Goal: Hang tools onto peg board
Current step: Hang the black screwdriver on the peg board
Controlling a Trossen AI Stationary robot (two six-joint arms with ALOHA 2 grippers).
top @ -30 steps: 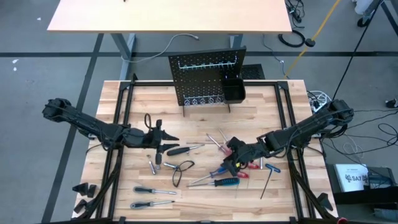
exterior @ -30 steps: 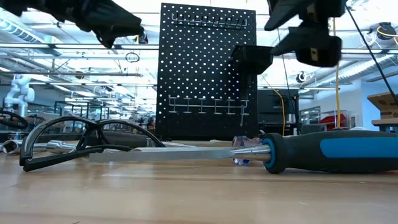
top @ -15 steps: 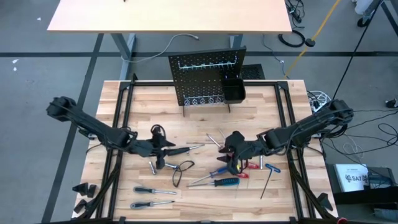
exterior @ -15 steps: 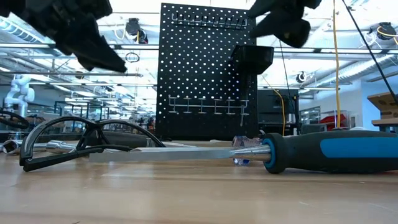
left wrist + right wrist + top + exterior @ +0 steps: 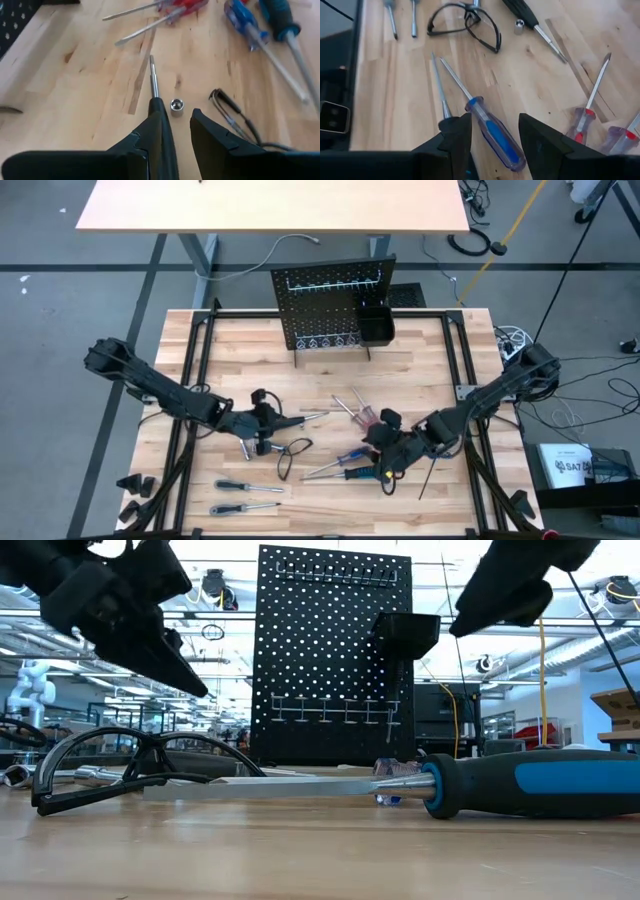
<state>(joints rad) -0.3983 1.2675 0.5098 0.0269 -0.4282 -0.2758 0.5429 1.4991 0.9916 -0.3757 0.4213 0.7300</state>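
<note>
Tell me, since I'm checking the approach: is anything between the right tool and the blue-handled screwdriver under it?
Nothing visible. The right tool, open, hangs directly over the blue-handled screwdriver, whose handle shows bare between the fingers. A second screwdriver's shaft lies close beside it, not across it.

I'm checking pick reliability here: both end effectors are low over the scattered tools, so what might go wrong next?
The left end effector has the silver bit and a black-handled screwdriver right at its fingertips; it may nudge the bit away. The right end effector, open over the blue-handled screwdriver, may also catch the neighbouring teal-handled screwdriver.
</note>
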